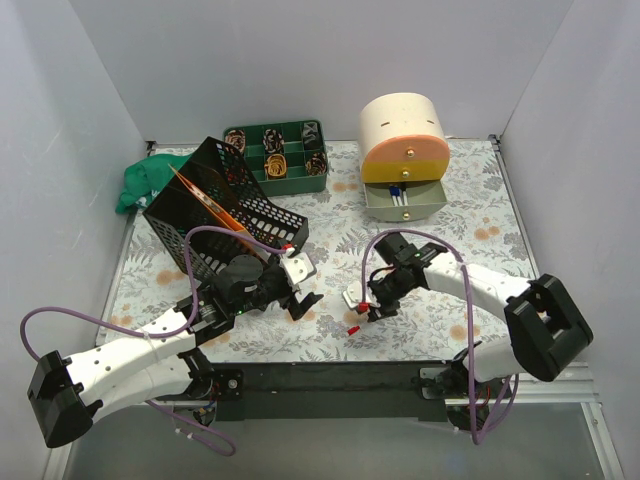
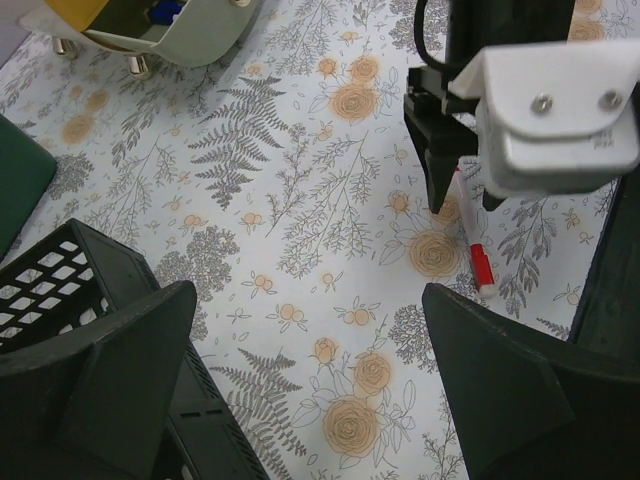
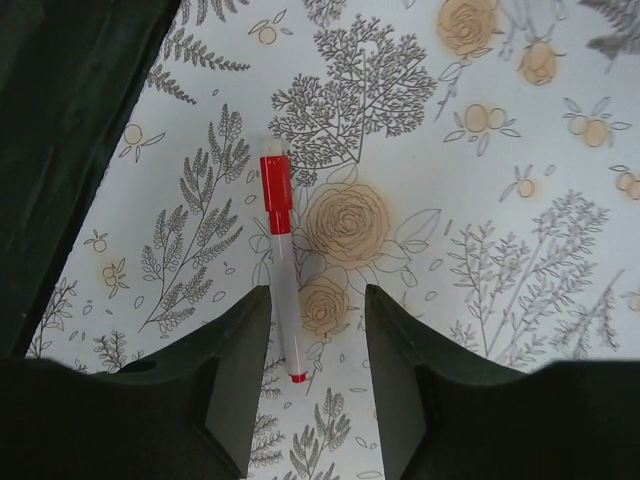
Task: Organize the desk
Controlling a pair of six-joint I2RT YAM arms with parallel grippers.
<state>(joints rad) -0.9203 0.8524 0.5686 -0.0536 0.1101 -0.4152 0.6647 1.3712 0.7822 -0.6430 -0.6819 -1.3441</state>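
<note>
The desk (image 1: 470, 205) has a pale floral top. A white marker with a red cap (image 1: 358, 318) lies on it near the front middle. My right gripper (image 1: 374, 306) is open and hovers just above the marker. In the right wrist view the marker (image 3: 285, 290) lies between the fingers, close to the left fingertip (image 3: 240, 370), with the gripper (image 3: 315, 345) empty. My left gripper (image 1: 305, 300) is open and empty, well above the desk beside the mesh rack. In the left wrist view the left gripper (image 2: 310, 390) faces the marker (image 2: 472, 235) and the right gripper (image 2: 460, 195).
A black wire-mesh file rack (image 1: 225, 215) stands tilted at the left with an orange item in it. A green compartment tray (image 1: 257, 132) with rolls and a green cloth (image 1: 145, 180) are at the back left. A round pink-and-yellow drawer unit (image 1: 403, 150) has its bottom drawer open.
</note>
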